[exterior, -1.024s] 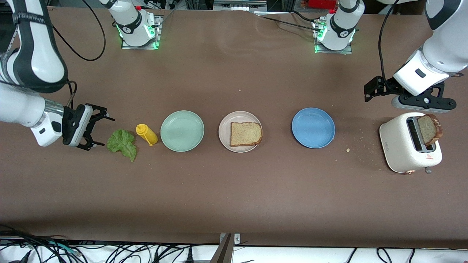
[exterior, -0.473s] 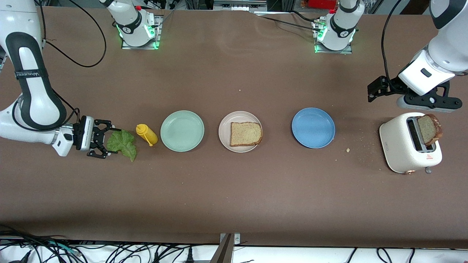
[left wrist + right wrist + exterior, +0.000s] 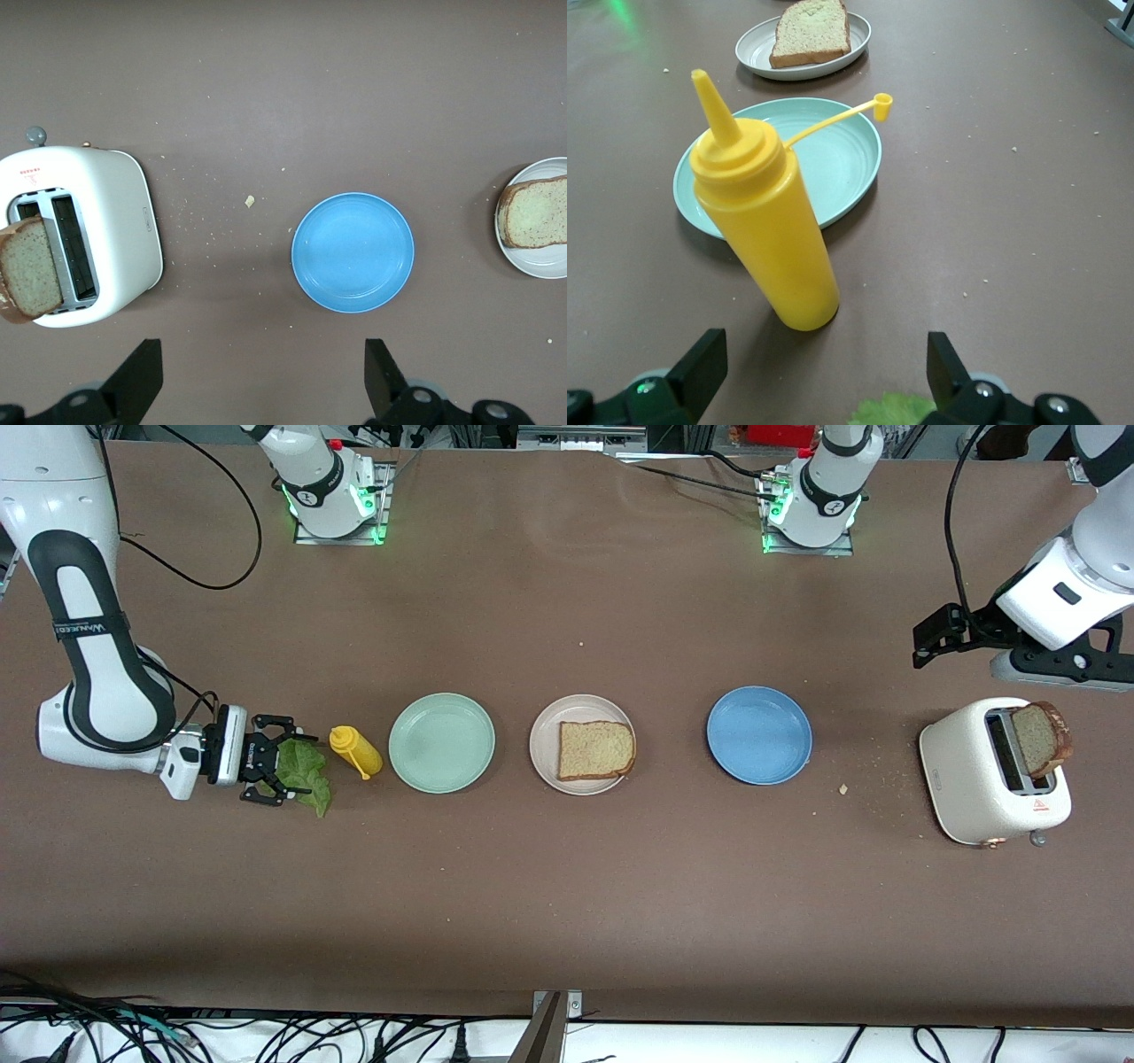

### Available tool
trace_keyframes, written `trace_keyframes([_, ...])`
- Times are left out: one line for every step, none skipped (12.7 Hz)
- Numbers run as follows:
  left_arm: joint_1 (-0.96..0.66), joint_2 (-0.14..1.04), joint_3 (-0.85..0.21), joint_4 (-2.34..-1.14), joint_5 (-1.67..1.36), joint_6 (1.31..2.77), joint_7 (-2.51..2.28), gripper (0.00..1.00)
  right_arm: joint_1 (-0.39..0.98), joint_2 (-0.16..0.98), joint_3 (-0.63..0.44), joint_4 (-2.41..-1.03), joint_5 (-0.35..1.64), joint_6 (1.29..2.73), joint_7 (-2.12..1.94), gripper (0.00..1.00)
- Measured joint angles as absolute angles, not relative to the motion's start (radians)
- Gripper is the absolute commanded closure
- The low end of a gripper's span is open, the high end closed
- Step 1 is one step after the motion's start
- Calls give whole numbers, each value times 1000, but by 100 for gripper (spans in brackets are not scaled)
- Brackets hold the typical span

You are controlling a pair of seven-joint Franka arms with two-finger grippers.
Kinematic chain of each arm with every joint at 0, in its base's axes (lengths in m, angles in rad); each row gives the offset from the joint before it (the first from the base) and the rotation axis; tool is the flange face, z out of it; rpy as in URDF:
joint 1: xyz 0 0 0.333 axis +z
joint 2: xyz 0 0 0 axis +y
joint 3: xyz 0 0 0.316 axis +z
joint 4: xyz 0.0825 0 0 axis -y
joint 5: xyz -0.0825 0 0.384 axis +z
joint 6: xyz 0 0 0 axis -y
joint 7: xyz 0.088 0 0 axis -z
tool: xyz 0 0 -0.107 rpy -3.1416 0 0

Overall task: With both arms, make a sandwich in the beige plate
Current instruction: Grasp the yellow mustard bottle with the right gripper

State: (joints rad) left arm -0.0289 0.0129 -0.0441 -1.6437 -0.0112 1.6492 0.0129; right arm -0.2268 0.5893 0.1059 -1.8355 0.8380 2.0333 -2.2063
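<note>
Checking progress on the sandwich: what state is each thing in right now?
beige plate: holds one bread slice
lettuce leaf: on the table
right gripper: open, at the lettuce leaf
toaster: second slice sticking up
left gripper: open, above the table by the toaster
mustard bottle: upright, uncapped

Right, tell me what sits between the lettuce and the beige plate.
The yellow squeeze bottle and the mint green plate stand on the table between the lettuce leaf and the beige plate. The open right gripper is at the leaf.
</note>
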Motion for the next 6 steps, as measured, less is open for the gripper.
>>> trace_keyframes([-21, 12, -43, -1644, -12, 1649, 19, 0, -227, 590, 106, -1843, 842, 2033, -2217, 0])
trace_keyframes([-16, 12, -43, -1644, -13, 1649, 23, 0, -227, 594, 106, -1849, 844, 2033, -2228, 0])
trace_keyframes([-16, 12, -43, -1644, -13, 1649, 24, 0, -227, 601, 106, -1856, 851, 2033, -2244, 0])
trace_keyframes([-16, 12, -44, -1644, -13, 1648, 24, 0, -227, 611, 106, -1864, 868, 2033, -2267, 0])
trace_keyframes([-16, 12, -45, -1644, -13, 1646, 24, 0, -227, 622, 106, -1876, 895, 2033, -2294, 0])
trace_keyframes([-16, 12, -45, -1644, -13, 1643, 24, 0, -227, 630, 106, -1893, 920, 2033, -2318, 0])
